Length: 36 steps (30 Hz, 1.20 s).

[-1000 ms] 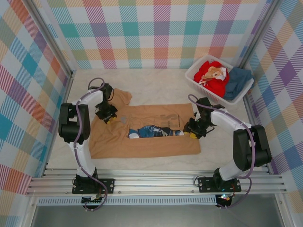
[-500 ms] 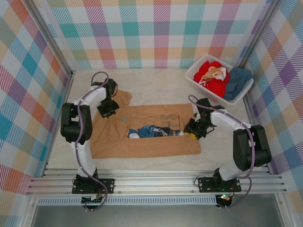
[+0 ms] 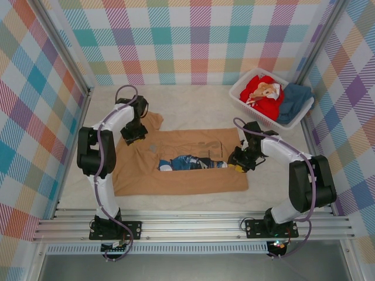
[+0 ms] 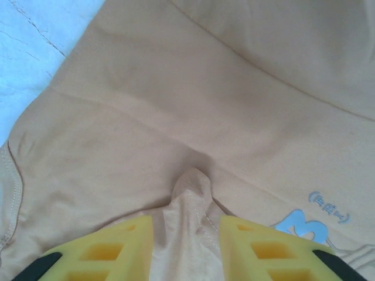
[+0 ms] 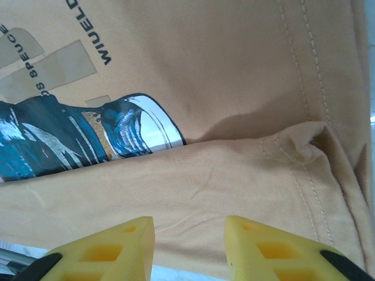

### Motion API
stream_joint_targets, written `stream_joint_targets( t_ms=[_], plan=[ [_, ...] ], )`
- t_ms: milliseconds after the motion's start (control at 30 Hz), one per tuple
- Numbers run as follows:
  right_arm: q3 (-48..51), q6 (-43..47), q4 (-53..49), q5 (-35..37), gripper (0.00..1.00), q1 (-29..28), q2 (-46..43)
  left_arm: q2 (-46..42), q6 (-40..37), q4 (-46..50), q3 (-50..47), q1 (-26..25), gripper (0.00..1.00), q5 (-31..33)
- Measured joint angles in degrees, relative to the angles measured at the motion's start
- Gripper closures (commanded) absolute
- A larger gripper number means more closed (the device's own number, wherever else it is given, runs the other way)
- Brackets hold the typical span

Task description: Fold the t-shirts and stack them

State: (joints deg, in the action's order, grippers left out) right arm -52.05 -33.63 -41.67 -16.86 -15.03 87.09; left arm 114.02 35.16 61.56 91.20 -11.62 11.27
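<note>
The tan-brown t-shirt [image 3: 187, 178] lies flat on the table, its near part folded up over the blue-and-white print [image 3: 190, 162]. My left gripper [image 3: 133, 136] sits at the shirt's left sleeve. Its yellow fingers [image 4: 258, 246] stand apart, and a raised ridge of tan cloth [image 4: 190, 193] lies loose between them. My right gripper [image 3: 239, 165] is at the shirt's right edge, open over the folded hem [image 5: 304, 146], nothing between its fingers [image 5: 258, 246]. A red printed t-shirt [image 3: 261, 91] and a dark teal one [image 3: 296, 99] lie in the basket.
The white slatted basket [image 3: 239, 95] stands at the far right corner. Checked walls close in the table on three sides. Bare table [image 3: 193, 108] lies beyond the shirt, and a metal rail [image 3: 193, 225] runs along the near edge.
My left gripper has moved a little farther from me along the sleeve and its jaws have come apart, leaving a pinched ridge of cloth. The right arm has stayed put.
</note>
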Motion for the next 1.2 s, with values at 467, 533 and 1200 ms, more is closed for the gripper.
stream_joint_targets(
  t_ms=[467, 533, 1200],
  plan=[
    [1.3, -3.3, -0.5, 3.0, 0.67, 0.0, -3.2, -18.6, 8.5, -0.1, -19.7, -4.1, 0.76, -8.8],
    [1.5, -4.4, -0.5, 3.0, 0.68, 0.0, -3.1, -18.6, 8.9, -0.5, -20.6, -1.5, 0.76, -9.8],
    [1.2, -9.1, -0.2, 9.4, 0.75, 4.1, 3.6, -11.9, 5.4, -10.2, -20.3, 12.3, 0.72, -11.8]
  ],
)
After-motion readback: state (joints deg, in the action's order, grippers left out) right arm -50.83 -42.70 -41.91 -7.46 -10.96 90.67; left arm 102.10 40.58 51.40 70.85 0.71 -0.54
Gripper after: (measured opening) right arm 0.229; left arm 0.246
